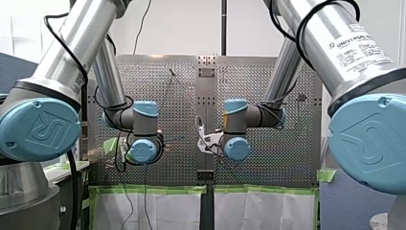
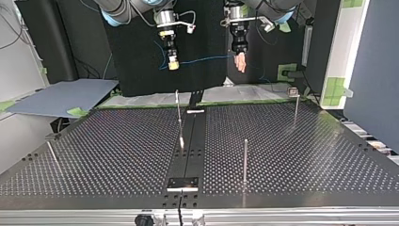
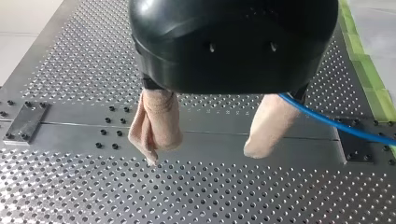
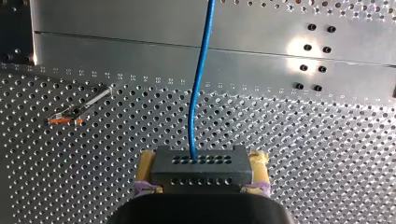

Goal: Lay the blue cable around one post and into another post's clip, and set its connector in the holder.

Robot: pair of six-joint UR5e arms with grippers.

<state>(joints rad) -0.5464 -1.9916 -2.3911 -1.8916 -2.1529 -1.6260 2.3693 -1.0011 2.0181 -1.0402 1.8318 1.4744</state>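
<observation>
Transport step, routing judged not begun: no post (image 2: 245,160) rounded. Right jaws clamped on connector (image 4: 201,170). Blue cable (image 2: 202,60) strung across upper centre of top view to left jaws, apart, cable beside one pad (image 3: 266,128). Next, probably: descent toward bench (image 2: 306,155).

Under the fingers (image 3: 156,123), perforated metal desk (image 3: 210,196), brushed, dully shining. Fingers wrapped in wrinkled beige cloth-like covering; above them, glossy black plastic housing (image 3: 233,42). Beside one, blue cable (image 3: 336,123), slick plastic sheath. Between yellow pads (image 4: 145,161), matt black connector (image 4: 201,169).
</observation>
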